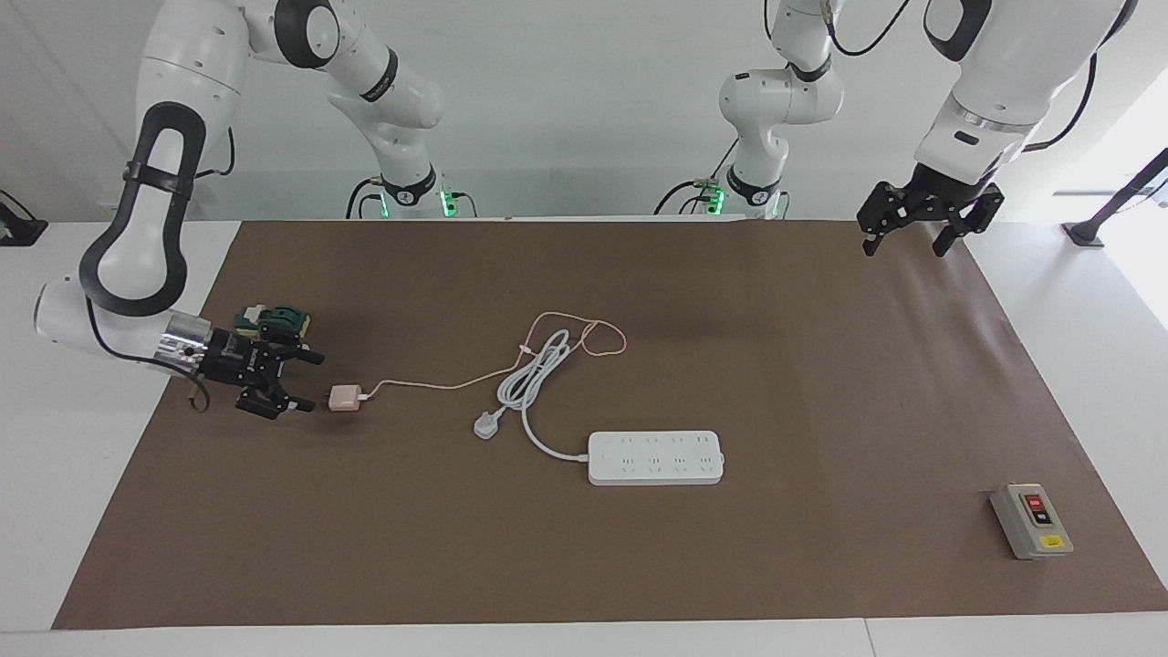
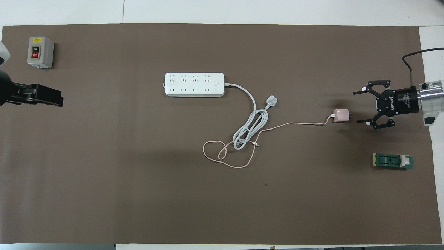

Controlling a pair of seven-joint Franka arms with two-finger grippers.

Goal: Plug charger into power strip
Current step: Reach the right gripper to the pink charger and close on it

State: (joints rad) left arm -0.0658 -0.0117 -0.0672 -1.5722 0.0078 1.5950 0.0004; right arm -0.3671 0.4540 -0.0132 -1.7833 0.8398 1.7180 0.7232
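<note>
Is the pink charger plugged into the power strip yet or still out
Out. The charger lies on the mat, apart from the power strip, prongs bare, toward the open right gripper.

Brown-covered table (image 1: 821,383): charger (image 1: 344,398), power strip (image 1: 655,457), white plug (image 1: 485,425), grey switch box (image 1: 1031,521), green part (image 2: 393,161).

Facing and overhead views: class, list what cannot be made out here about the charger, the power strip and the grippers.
- Charger prongs: hidden in the facing view by the right gripper.
- Power strip outlets: too small to read their type.
- Left gripper: overhead view's edge cuts off its arm; finger gap unreadable edge-on.
</note>
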